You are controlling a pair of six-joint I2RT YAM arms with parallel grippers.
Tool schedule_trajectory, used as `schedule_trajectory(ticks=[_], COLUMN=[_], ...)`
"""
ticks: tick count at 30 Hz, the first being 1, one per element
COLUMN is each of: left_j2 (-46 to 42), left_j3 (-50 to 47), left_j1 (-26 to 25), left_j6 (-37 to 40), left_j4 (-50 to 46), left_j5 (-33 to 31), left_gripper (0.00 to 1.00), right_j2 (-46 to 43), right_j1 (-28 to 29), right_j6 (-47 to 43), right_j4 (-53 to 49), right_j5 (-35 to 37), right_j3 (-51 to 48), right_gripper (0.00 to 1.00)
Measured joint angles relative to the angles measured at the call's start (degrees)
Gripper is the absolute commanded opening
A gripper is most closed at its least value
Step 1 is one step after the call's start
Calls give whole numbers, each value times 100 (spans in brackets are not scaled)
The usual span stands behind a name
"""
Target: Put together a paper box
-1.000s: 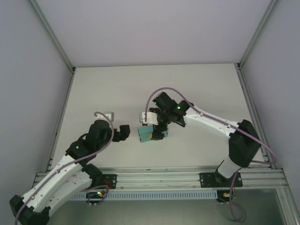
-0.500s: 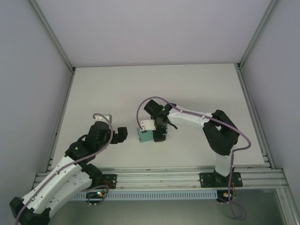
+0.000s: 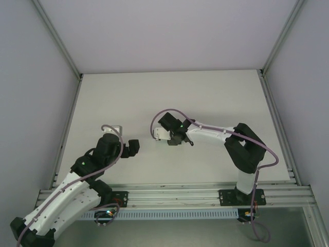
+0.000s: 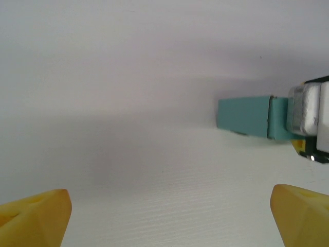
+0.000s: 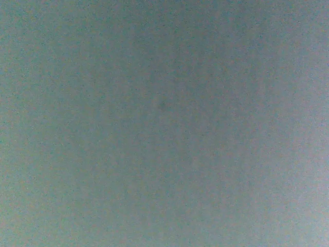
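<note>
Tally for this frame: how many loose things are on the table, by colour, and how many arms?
Teal box: 1
Arms: 2, the left arm and the right arm
Total: 3

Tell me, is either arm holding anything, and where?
Left gripper: nothing, jaws open. Right gripper sits over the paper box and grips it.

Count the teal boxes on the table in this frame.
1. The paper box sits near the middle of the table, under the wrist end of the right arm; the left wrist camera sees its side. Anything else under that arm would be hidden.
</note>
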Motion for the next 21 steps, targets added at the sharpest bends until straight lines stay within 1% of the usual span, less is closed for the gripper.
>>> schedule_trajectory(ticks=[3, 5, 6, 9, 12, 13, 16, 17, 19, 21], left_j2=[-22, -28, -28, -28, -28, -28, -28, -28, -28, -28], left_j3=[0, 0, 0, 0, 0, 0, 0, 0, 0, 0], left_j1=[7, 31, 33, 33, 33, 33, 33, 33, 33, 33], left_j6=[2, 2, 2, 2, 2, 2, 2, 2, 2, 2], left_j4=[2, 4, 7, 11, 22, 26, 28, 28, 28, 31], left_j5=[0, 2, 2, 4, 4, 7, 4, 4, 4, 4], left_gripper=[100, 100, 100, 100, 100, 100, 100, 100, 100, 100], right_j2=[2, 70, 136, 367, 444, 450, 442, 437, 378, 186], right_j1=[-20, -68, -98, -181, -238, -254, -264, -264, -262, -262], right_j6=[-28, -122, -188, -485, -826, -896, -1095, -1139, -1161, -1143], right_j4=[649, 1257, 1545, 2424, 2955, 3029, 3241, 3230, 3244, 2983], right_j5=[789, 1231, 1373, 1596, 1587, 1565, 1453, 1392, 1325, 1134], right_j3=[-173, -275, -313, -498, -861, -951, -1071, -1110, -1189, -1185], right_gripper=[25, 25, 27, 34, 41, 45, 67, 72, 86, 97])
